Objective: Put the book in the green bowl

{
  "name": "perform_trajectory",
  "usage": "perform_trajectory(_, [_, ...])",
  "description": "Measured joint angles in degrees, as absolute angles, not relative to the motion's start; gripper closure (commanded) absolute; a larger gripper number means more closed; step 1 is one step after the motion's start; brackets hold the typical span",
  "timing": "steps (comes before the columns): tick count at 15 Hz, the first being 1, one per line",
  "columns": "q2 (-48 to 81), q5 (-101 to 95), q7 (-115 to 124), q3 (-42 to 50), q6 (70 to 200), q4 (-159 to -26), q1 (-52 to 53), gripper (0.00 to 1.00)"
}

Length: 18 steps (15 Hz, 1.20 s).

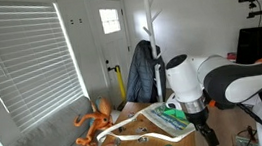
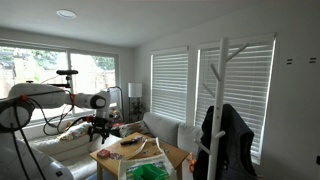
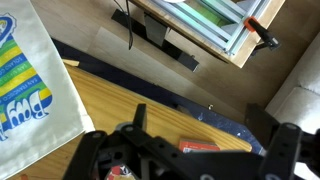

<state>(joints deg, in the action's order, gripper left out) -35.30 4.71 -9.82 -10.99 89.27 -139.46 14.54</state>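
In the wrist view my gripper (image 3: pixel 205 118) is open, with its two dark fingers spread over the wooden table (image 3: pixel 110 95). A small red-orange book (image 3: pixel 200 145) lies flat on the table between the fingers, near the table edge, and is partly hidden by the gripper body. Nothing is held. In both exterior views the gripper (image 1: pixel 208 134) (image 2: pixel 100 126) hangs well above the table. A bright green bowl-like thing (image 2: pixel 150 172) (image 1: pixel 173 112) sits on the table away from the gripper; its shape is unclear.
A white cloth with colourful print (image 3: pixel 30 85) lies on the table beside the gripper. A framed green-and-white object with a red clamp (image 3: pixel 215 22) stands on a small wooden stand beyond the table edge. An orange octopus toy (image 1: pixel 95 123) sits on the grey couch. A coat rack (image 1: pixel 152 55) stands behind.
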Motion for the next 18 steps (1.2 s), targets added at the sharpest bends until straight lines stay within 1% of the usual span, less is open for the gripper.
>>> perform_trajectory(5, [-34.9,3.8,-13.1,-10.0,90.4,-139.6,14.5,0.0])
perform_trajectory(11, [-30.8,2.8,-20.2,-8.8,99.5,-142.7,14.7,0.0])
perform_trajectory(18, [-28.1,2.9,-10.9,-12.4,102.1,-143.9,15.0,0.0])
